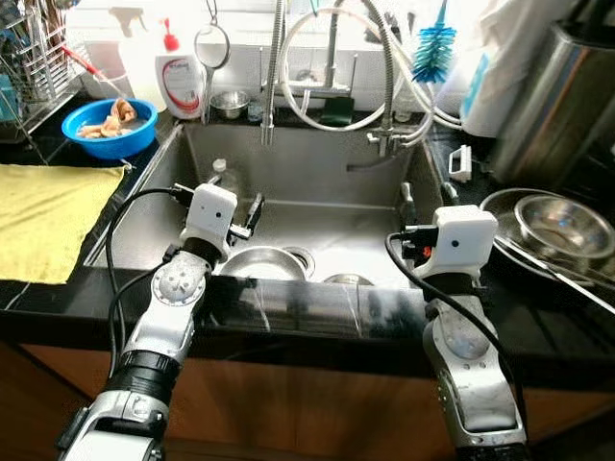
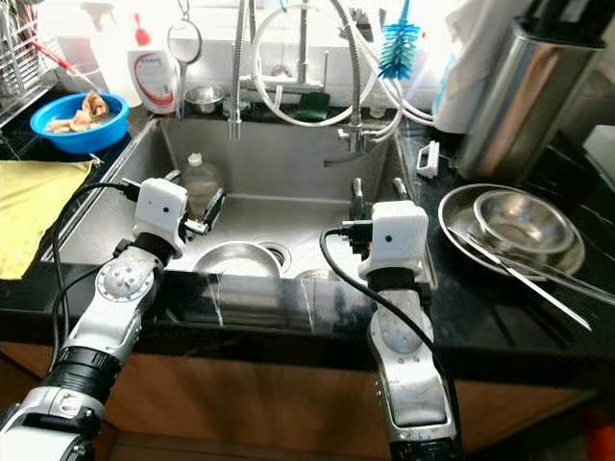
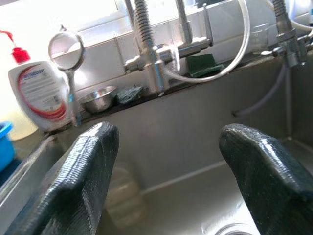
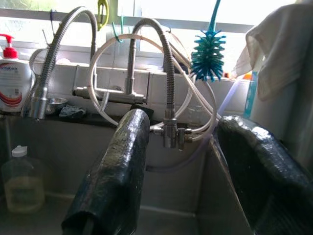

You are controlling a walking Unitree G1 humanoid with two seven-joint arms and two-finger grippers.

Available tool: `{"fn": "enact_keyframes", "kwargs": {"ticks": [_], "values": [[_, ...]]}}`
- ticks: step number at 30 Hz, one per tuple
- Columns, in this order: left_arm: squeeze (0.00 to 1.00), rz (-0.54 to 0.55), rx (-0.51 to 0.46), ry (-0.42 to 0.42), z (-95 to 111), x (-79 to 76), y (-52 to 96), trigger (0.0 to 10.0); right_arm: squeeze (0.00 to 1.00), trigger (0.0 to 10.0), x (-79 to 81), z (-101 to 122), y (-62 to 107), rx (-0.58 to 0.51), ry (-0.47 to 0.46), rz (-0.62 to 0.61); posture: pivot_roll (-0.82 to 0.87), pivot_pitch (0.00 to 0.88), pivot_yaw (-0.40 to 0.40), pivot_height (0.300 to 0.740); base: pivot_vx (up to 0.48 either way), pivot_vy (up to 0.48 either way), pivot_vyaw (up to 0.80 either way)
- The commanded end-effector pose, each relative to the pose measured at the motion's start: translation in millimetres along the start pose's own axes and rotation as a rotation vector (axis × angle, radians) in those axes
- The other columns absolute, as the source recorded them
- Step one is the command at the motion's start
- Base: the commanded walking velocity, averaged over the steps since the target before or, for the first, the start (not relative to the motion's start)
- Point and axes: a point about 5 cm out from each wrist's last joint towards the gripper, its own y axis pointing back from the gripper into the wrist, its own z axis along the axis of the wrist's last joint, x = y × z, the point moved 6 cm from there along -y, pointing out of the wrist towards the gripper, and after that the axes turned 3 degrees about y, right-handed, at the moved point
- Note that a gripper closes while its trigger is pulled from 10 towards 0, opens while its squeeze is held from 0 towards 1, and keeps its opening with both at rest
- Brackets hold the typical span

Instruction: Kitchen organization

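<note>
A steel sink (image 1: 317,163) lies before me, set in a black counter. A steel bowl (image 1: 261,261) rests on the sink floor near the drain. A clear bottle of yellowish liquid (image 2: 200,182) stands at the sink's left wall and also appears as the bottle (image 4: 19,181) in the right wrist view. My left gripper (image 1: 245,216) hangs open over the sink's left part, well above the bowl and beside the bottle (image 3: 124,196). My right gripper (image 2: 377,192) is open over the sink's right side, pointing toward the faucets (image 4: 129,73). Neither gripper holds anything.
A blue bowl of scraps (image 1: 109,127) and a yellow cloth (image 1: 48,216) sit on the left counter. Nested steel bowls (image 1: 562,226) and a tall steel pot (image 1: 548,96) occupy the right counter. Dish soap (image 1: 180,82), a hanging strainer (image 1: 211,46) and a blue brush (image 1: 434,48) line the back.
</note>
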Motion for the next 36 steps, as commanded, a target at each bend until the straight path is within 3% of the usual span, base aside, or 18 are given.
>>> {"fn": "enact_keyframes", "kwargs": {"ticks": [1,10,16,21,22,24,25,26,27,29,30,35,36], "values": [[0.00,-0.007,-0.035,0.006,8,-4.1,-0.8,10.0,0.00,10.0,-6.0,5,-0.3,-0.018,0.005,-0.017,0.07,0.000,-0.017,0.740,0.000,0.000,0.00],[0.00,-0.008,-0.028,0.006,5,-3.4,1.8,10.0,0.00,10.0,-11.6,10,6.6,-0.039,0.040,-0.064,0.06,0.000,-0.019,0.740,0.000,0.000,0.00],[0.00,-0.006,-0.018,0.001,2,-1.7,3.2,10.0,0.00,10.0,-25.0,14,24.0,-0.048,0.133,-0.146,0.05,0.000,-0.017,0.740,0.000,0.000,0.00],[0.00,-0.009,-0.012,0.000,0,-2.7,3.4,10.0,0.00,10.0,-52.7,5,45.3,0.010,0.171,-0.275,0.05,0.000,-0.013,0.740,0.000,0.000,0.00],[0.00,-0.009,-0.007,0.000,-2,-2.5,4.2,10.0,0.00,10.0,-66.6,2,54.9,0.032,0.192,-0.336,0.04,0.000,-0.011,0.740,0.000,0.000,0.00],[0.00,-0.009,-0.005,0.000,-2,-2.5,4.4,10.0,0.00,10.0,-70.8,2,58.1,0.039,0.200,-0.356,0.04,0.000,-0.011,0.740,0.000,0.000,0.00],[0.00,-0.009,0.002,0.000,-4,-2.1,5.1,10.0,0.00,10.0,-89.3,-1,70.0,0.067,0.229,-0.446,0.03,0.000,-0.009,0.740,0.000,0.000,0.00],[0.00,-0.009,0.002,0.000,-4,-2.1,5.1,10.0,0.00,10.0,-89.3,-1,70.0,0.067,0.229,-0.446,0.03,0.000,-0.009,0.740,0.000,0.000,0.00],[0.00,-0.009,0.005,-0.001,-5,-2.0,5.3,10.0,0.00,10.0,-110.3,-5,85.9,0.110,0.227,-0.555,0.03,0.000,-0.009,0.740,0.000,0.000,0.00],[0.00,-0.009,0.005,-0.001,-5,-2.0,5.2,10.0,0.00,10.0,-118.5,-8,93.0,0.128,0.218,-0.600,0.03,0.000,-0.009,0.740,0.000,0.000,0.00],[0.00,-0.010,0.006,0.001,-5,-2.5,4.8,10.0,0.00,10.0,-136.0,-15,109.9,0.179,0.227,-0.677,0.03,0.000,-0.007,0.740,0.000,0.000,0.00],[0.00,-0.015,0.007,0.003,-6,-4.2,4.1,10.0,0.00,10.0,-156.0,-18,130.1,0.217,0.203,-0.768,0.02,0.000,-0.007,0.740,0.000,0.000,0.00],[0.00,-0.015,0.007,0.004,-6,-4.4,4.0,10.0,0.09,10.0,-156.7,-19,131.0,0.216,0.187,-0.774,0.02,0.000,-0.007,0.740,0.000,0.000,0.00]]}}
